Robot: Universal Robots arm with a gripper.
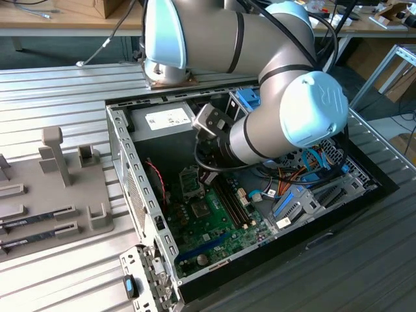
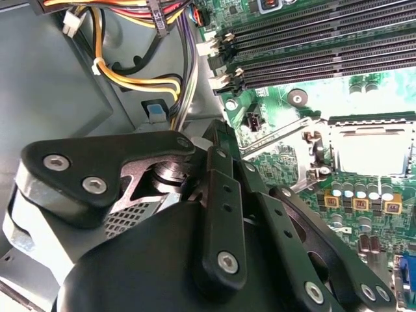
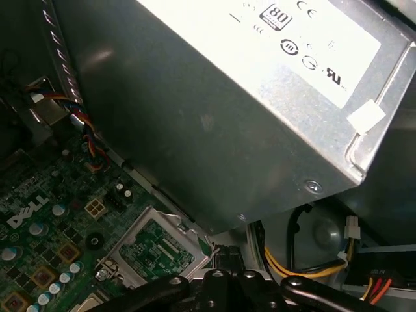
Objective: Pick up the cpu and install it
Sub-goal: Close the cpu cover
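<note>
Apparently small silvery-grey square cpu lies in open socket on green motherboard, w/ metal retention frame seemingly raised. Black linkage gripper just beside socket; jaw state: closed. Risk: gripper snags frame, knocks unclamped cpu askew in socket.

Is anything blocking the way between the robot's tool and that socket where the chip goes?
Nothing visible does. In the second wrist view the socket on the green board has nothing lying over it, next to the tool. The wires and memory slots sit off to the side.
</note>
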